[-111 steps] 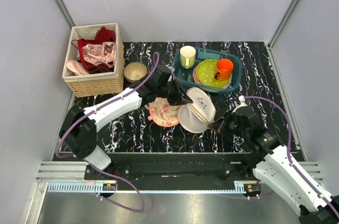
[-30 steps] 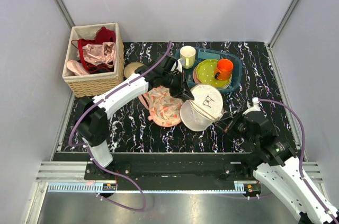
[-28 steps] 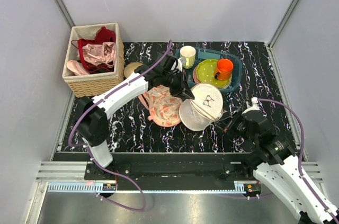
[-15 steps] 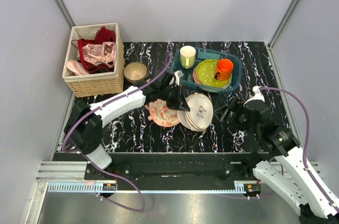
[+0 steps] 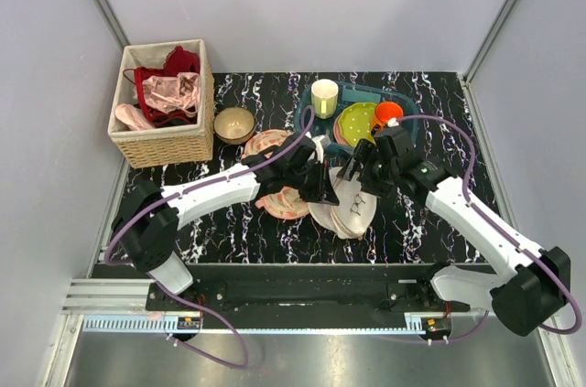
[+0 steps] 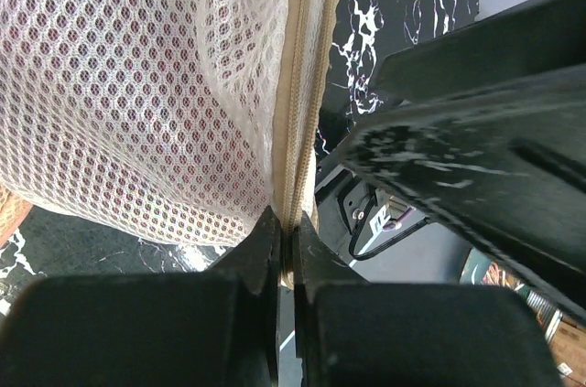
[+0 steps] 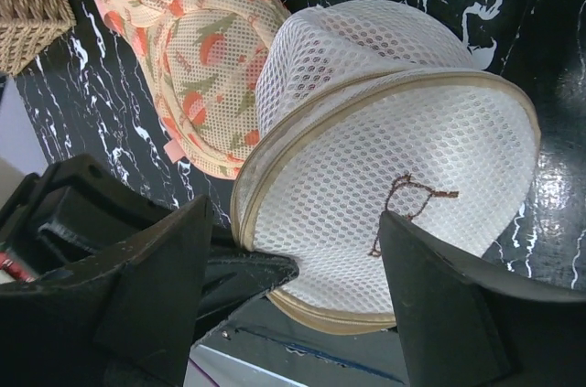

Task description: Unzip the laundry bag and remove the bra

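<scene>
Firmly, the left gripper (image 6: 286, 250) is clamped on the zip seam at the rim of the laundry bag (image 7: 394, 177). The white mesh bag is propped tilted on its edge near the middle of the desk (image 5: 229, 222). The right gripper (image 7: 295, 213) is spread wide just above the bag's round face, with nothing held. A peach floral cloth (image 7: 183, 58) is seen touching the bag's left side.
</scene>
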You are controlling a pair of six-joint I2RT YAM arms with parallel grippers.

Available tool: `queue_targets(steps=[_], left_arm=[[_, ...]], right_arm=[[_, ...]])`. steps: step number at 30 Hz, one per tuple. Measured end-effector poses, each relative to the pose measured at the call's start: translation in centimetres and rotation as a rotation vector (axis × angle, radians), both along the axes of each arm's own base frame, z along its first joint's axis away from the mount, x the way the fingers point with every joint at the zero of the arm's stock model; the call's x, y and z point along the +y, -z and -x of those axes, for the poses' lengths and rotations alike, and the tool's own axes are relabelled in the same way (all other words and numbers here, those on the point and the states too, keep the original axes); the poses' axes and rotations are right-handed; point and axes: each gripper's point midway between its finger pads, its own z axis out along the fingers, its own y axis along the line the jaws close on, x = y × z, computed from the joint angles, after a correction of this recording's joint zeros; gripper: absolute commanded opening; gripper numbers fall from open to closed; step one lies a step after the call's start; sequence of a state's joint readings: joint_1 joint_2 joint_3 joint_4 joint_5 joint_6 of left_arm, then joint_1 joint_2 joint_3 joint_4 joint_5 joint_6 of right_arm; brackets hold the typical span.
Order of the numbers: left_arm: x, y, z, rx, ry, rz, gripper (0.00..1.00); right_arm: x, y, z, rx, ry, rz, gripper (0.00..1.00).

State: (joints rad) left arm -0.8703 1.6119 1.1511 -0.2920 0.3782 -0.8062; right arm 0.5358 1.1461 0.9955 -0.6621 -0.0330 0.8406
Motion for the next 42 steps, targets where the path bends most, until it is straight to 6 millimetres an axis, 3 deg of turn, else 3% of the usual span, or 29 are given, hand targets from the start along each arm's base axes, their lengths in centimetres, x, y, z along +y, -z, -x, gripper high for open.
queue_targets(steps=[15, 24, 39, 42], left_arm=[[-0.5, -0.3, 0.0, -0.015, -0.002, 0.016, 0.00], [-0.5, -0.3, 0.0, -0.015, -0.002, 0.016, 0.00], [-0.4, -0.2, -0.3, -0.029, -0.018, 0.005, 0.00], [-0.4, -0.2, -0.3, -0.031, -0.020, 0.003, 0.00]], right_arm=[[0.6, 1.3, -0.5, 0.036, 0.047, -0.033, 0.78], [-1.2, -0.1, 0.0, -0.040, 0.116, -0.044, 0.73], [0.3, 2.7, -0.5, 0.054, 0.083, -0.033, 0.71], [0.7, 3.2, -0.8, 0.063, 0.076, -0.037, 0.66]])
